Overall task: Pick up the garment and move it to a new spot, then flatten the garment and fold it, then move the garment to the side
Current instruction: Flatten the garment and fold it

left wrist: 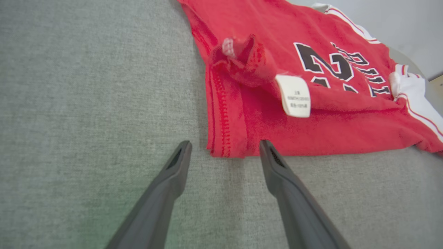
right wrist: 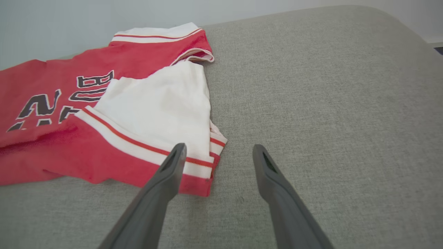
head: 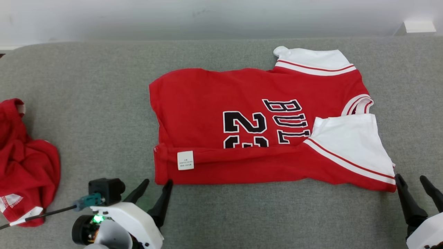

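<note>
We had left gripper (head: 158,180) & right gripper (head: 410,176) spread, empty, at the garment's (head: 207,103) corners nearest the grey pad's (head: 86,86) front edge; near strip doubled over, prob. first fold done.

L end effector (head: 158,181): white shell (head: 128,221), long dark fingers (head: 162,202), black cam block (head: 106,189), teal plug (head: 88,200) w/ black cable (head: 45,214), green LED (head: 98,218). R end effector (head: 410,177) alike.

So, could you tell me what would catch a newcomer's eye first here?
A red jersey with white sleeves lies centrally on the grey table, its near edge folded over showing a white label. The left gripper and right gripper sit at its near corners, jaws open. A crumpled red garment lies far left.
</note>
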Controlling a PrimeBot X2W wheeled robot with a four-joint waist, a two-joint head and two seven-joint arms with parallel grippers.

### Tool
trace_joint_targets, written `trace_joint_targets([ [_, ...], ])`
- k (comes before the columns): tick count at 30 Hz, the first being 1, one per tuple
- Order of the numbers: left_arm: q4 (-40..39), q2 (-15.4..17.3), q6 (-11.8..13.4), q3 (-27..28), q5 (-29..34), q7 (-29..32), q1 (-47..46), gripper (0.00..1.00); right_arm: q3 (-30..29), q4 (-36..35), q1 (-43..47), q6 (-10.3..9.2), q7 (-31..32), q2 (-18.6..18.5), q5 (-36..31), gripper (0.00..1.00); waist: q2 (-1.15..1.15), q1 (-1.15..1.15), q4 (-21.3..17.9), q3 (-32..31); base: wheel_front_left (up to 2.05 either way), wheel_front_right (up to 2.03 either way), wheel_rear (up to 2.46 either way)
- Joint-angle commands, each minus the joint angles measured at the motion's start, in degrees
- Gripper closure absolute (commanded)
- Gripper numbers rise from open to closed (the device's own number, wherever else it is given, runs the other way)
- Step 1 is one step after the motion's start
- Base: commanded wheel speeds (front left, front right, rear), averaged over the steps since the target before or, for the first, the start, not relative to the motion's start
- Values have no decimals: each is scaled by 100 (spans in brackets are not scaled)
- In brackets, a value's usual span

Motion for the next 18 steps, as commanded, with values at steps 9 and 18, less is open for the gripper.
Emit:
trace_joint_targets([
  [9,385,-3,-14,-76,129,-74,-335,0,388,593,-478,3,-194,75,25,0,-1,-1,51,193,0,0,0],
  [18,803,-152,-227,-305,41,65,-580,0,752,1042,-692,3,-66,88,54,0,-1,-1,29,233,0,0,0],
])
